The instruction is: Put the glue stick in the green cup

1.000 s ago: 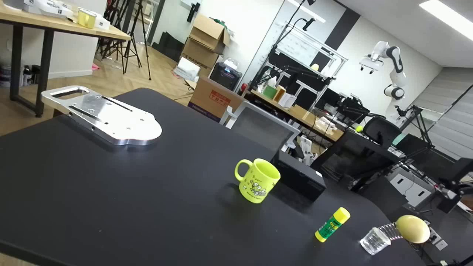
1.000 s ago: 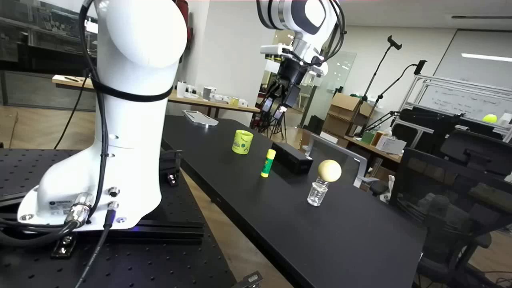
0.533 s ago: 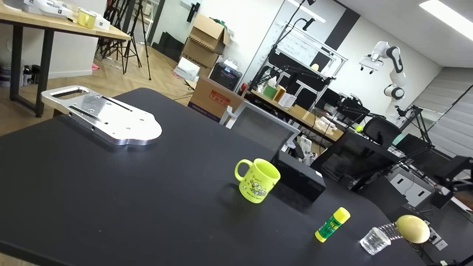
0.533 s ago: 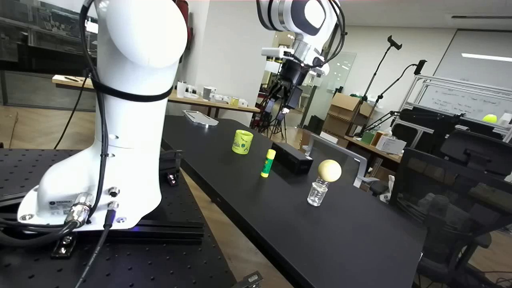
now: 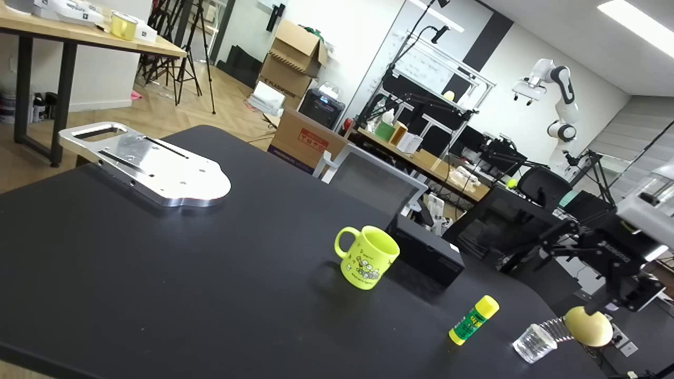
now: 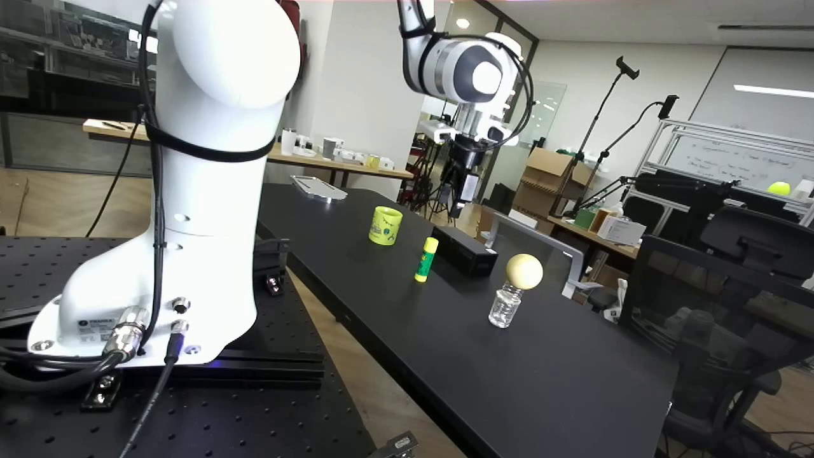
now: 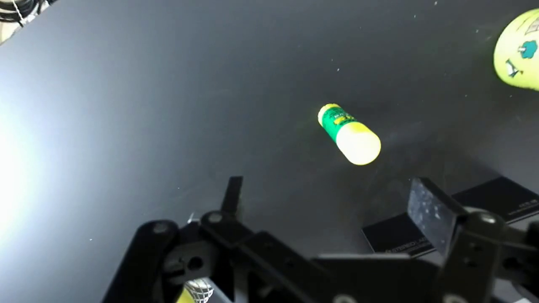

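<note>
The glue stick, green with a yellow cap and base, stands on the black table in both exterior views [image 5: 474,320] [image 6: 426,259] and shows in the wrist view [image 7: 349,134]. The green cup, a lime mug with printed figures, stands upright nearby in both exterior views [image 5: 368,258] [image 6: 385,226]. Part of it shows at the right edge of the wrist view [image 7: 520,52]. My gripper [image 7: 327,180] is open and empty, with the glue stick ahead of its fingertips and apart from them. It hangs above the table in both exterior views [image 5: 568,284] [image 6: 456,200].
A black box [image 5: 426,252] [image 6: 464,251] lies behind the mug and glue stick. A clear jar [image 5: 534,343] [image 6: 504,306] with a spring and a pale yellow ball [image 6: 524,271] stands near the glue stick. A silver metal plate [image 5: 152,163] lies at the table's far end.
My arm has moved down. The gripper has entered from the right edge in an exterior view and hangs lower. The glue stick and mug have not moved.
</note>
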Robot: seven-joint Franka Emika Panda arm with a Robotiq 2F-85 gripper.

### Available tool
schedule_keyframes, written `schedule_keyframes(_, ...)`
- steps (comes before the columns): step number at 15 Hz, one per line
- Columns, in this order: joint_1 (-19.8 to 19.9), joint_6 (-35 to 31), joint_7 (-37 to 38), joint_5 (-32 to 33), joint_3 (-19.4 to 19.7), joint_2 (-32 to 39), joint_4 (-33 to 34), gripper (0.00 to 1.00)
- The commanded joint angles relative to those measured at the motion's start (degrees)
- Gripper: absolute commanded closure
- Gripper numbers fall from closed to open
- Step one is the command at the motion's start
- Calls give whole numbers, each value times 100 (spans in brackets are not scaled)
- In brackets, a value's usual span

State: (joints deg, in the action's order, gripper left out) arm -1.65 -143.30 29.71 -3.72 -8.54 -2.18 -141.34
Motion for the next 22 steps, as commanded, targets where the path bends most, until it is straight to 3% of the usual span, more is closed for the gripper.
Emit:
schedule_keyframes(1,-193,-337,1214,772,84,875,551,0)
schedule_keyframes(4,-477,-173,1553,959,261,1452,1047,0)
schedule_keyframes(9,-850,69,1527,753,468,2116,1646,0)
schedule_keyframes(18,-1123,150,1433,515,643,2489,1698,0)
schedule_keyframes(19,-1113,125,1390,461,626,2522,1696,25)
schedule_keyframes(20,-1116,116,1394,425,621,2538,1688,26)
schedule_keyframes(22,-1142,100,1437,384,637,2520,1666,40)
